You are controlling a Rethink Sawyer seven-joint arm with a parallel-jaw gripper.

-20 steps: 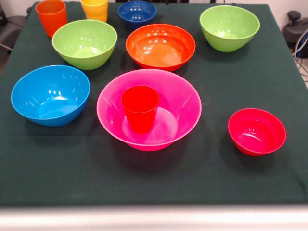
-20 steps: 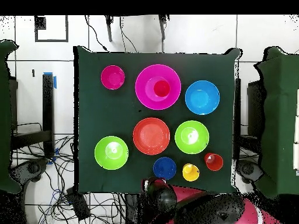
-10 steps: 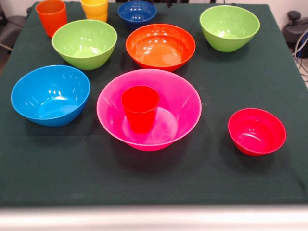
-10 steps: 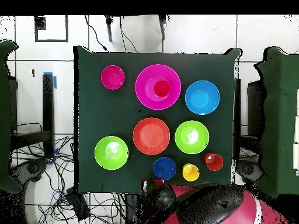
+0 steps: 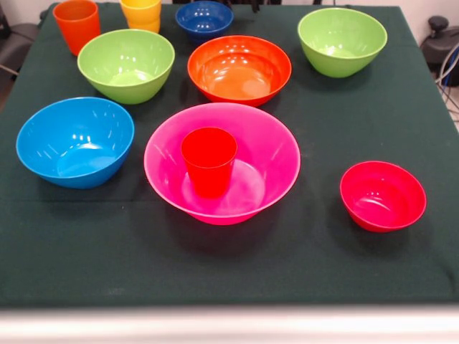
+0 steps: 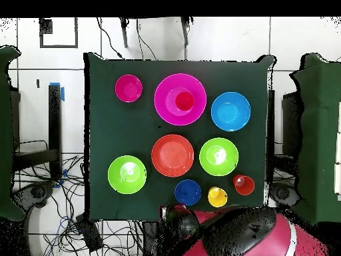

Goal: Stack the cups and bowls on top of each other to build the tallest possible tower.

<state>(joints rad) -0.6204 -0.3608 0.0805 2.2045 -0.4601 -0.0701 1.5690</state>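
Observation:
A red cup (image 5: pixel 209 161) stands upright inside the large pink bowl (image 5: pixel 280 147) at the table's middle. Round it, each alone on the cloth, sit a light blue bowl (image 5: pixel 75 142), two lime green bowls (image 5: pixel 126 64) (image 5: pixel 342 41), an orange bowl (image 5: pixel 239 69), a small dark blue bowl (image 5: pixel 204 17) and a small red bowl (image 5: pixel 382 195). An orange cup (image 5: pixel 77 25) and a yellow cup (image 5: pixel 141 14) stand at the far left corner. My gripper (image 6: pixel 180 223) shows in both views as a dark shape at the table's edge, beside the dark blue bowl (image 6: pixel 188 192).
The dark green cloth (image 5: pixel 229 265) covers the whole table. The arm's red body (image 6: pixel 246 237) lies beyond the table's bottom edge in the overhead view. Cables and dark furniture surround the table on the floor.
The arm's red body has shifted a little at the bottom of the overhead view. No bowl or cup has moved.

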